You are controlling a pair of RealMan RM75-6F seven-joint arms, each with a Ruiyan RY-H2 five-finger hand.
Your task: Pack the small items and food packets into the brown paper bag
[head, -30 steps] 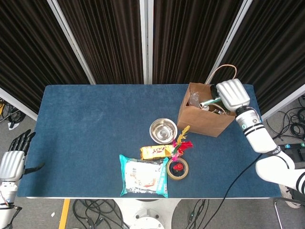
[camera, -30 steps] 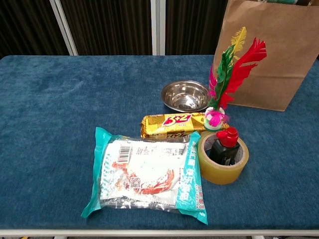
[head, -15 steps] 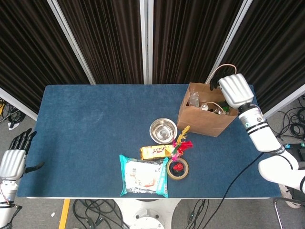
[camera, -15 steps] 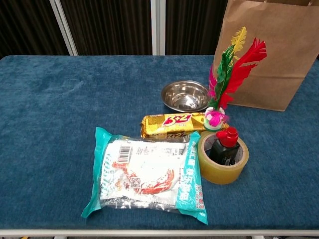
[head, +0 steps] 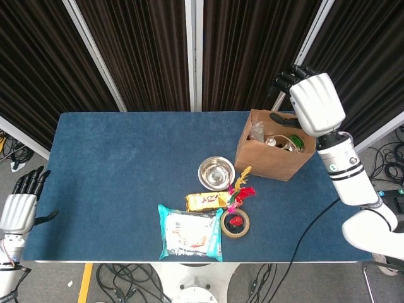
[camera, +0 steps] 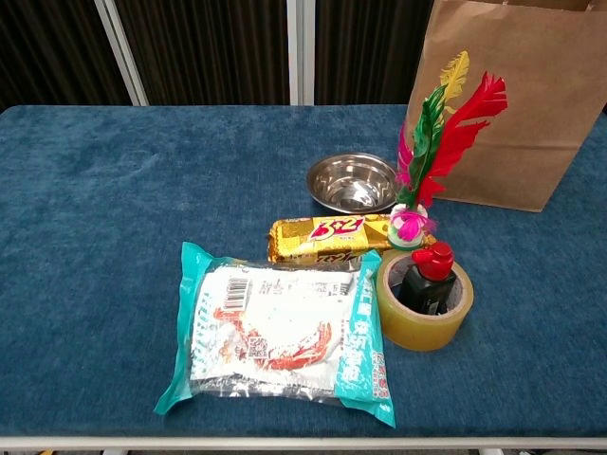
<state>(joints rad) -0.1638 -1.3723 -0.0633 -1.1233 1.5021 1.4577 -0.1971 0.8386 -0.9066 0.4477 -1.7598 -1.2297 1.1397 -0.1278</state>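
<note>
Hovering right hand (head: pixel 315 104) empty | above brown paper bag (head: pixel 268 158) mouth

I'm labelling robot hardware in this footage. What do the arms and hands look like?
Each hand has a glossy white shell over its back and black fingers: the right hand, and the left hand at the frame's edge. The right arm is made of white rounded segments, with black bands and small teal marks near the wrist. The chest view shows neither.
</note>
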